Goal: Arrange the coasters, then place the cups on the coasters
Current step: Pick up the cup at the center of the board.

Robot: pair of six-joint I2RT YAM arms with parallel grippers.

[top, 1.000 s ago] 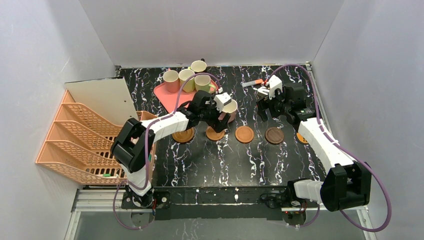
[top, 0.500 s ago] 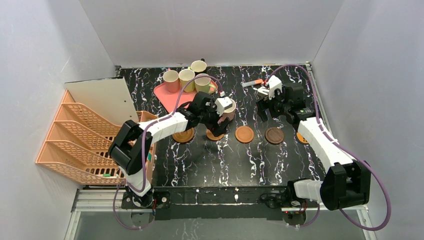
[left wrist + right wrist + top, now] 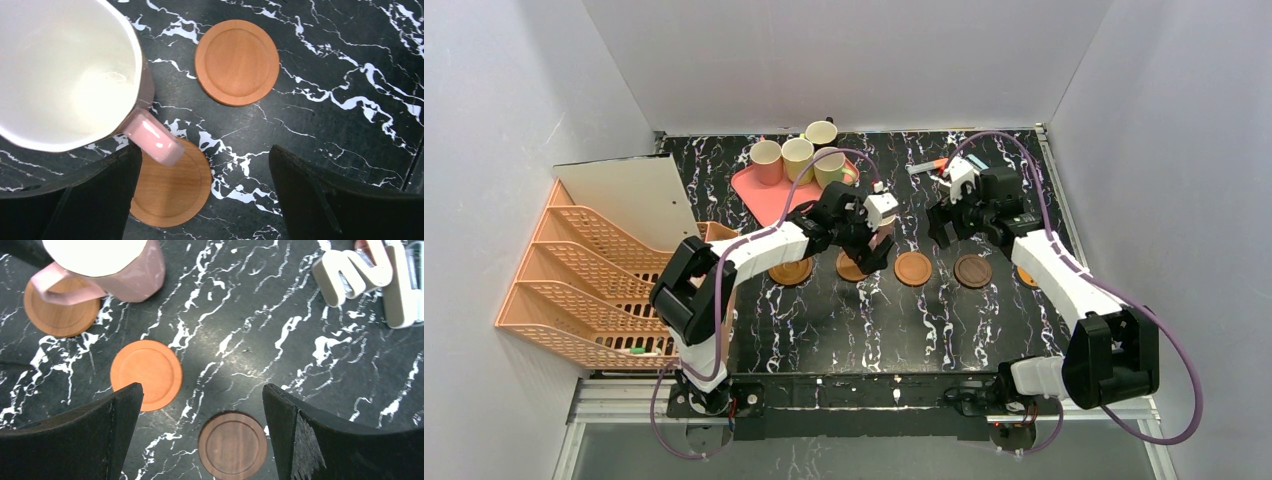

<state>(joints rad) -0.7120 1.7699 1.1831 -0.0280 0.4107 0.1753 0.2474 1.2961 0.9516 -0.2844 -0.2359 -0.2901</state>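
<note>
A pink cup (image 3: 60, 70) with a cream inside stands upright on the black marble table, just off a light brown coaster (image 3: 172, 192); its handle (image 3: 152, 139) hangs over that coaster's edge. My left gripper (image 3: 205, 185) hovers open above this coaster, the cup outside its left finger and nothing between the jaws. An orange-brown coaster (image 3: 236, 61) lies beyond. My right gripper (image 3: 202, 430) is open over a dark brown coaster (image 3: 232, 445), beside an orange coaster (image 3: 146, 374). Several coasters form a row (image 3: 913, 268). Three cups (image 3: 798, 158) stand at the pink tray (image 3: 759, 198), with a dark one (image 3: 821, 132) behind them.
An orange file rack (image 3: 589, 290) with a white board (image 3: 629, 195) fills the left side. White clips (image 3: 360, 270) and a marker (image 3: 929, 167) lie at the back right. The fifth coaster (image 3: 1027, 277) is half hidden by my right arm. White walls close in the table.
My left gripper has shifted slightly right and nearer, now covering most of the pink cup from above. My right gripper has edged a little left.
</note>
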